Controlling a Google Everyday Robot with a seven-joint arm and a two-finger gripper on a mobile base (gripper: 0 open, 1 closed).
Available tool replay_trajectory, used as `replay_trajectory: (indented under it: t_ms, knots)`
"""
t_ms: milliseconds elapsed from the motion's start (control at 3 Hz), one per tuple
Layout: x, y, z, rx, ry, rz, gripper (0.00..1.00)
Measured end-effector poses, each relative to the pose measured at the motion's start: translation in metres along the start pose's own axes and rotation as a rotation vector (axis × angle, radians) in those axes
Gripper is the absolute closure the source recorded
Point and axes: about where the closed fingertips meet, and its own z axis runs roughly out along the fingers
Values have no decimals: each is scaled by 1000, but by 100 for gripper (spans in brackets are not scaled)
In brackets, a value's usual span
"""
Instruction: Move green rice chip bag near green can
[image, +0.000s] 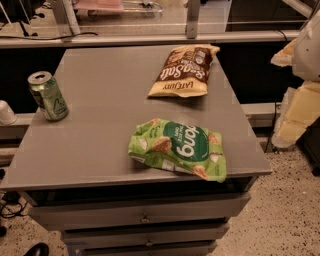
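Lime-green rice chip bag (180, 149) lies flat on the grey table (95, 145), well apart from the green can (48, 96).

Taking the green can as the mark: it stands upright by the table's left edge, its silver top showing. The green rice chip bag sits far to the can's right and closer to the front edge, crumpled, its lettering sideways and its right corner reaching the table's front edge. A brown-and-yellow chip bag (184, 71) lies to the can's right and farther back, upside down. The gripper (299, 112) is much farther right of the can, beyond the table's side and off the surface; it is a pale cream shape cut off by the frame, and I cannot tell whether it is open or closed. Left of the can, a small white object (6, 112) is cut off and hard to make out.
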Motion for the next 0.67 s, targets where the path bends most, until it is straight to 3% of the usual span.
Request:
replay_trajectory:
  t_ms: [333, 667]
  knots:
    - [-1, 0, 0, 5, -4, 2, 0]
    - [-15, -3, 11, 2, -50, 50, 0]
